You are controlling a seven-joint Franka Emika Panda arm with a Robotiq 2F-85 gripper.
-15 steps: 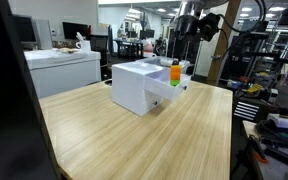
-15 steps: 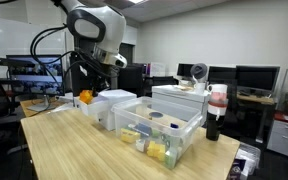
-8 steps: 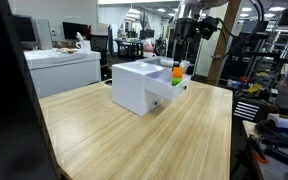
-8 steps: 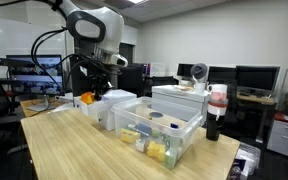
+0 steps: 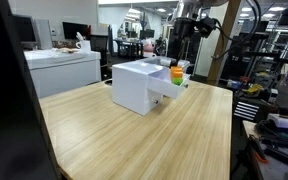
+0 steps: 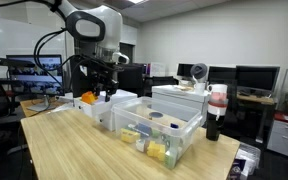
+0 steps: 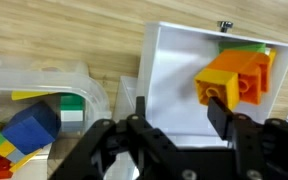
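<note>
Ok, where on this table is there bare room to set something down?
The wide table top nearer the camera than the white box is bare. In the wrist view, the tray left of the orange block is free, though the gripper hangs over it. Crowded: the packed clear bin.

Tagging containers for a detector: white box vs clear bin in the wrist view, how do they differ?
The white box is opaque; the clear bin is see-through. The white box holds an orange block; the clear bin holds mixed colours, including a blue block. Both sit on the wooden table.
</note>
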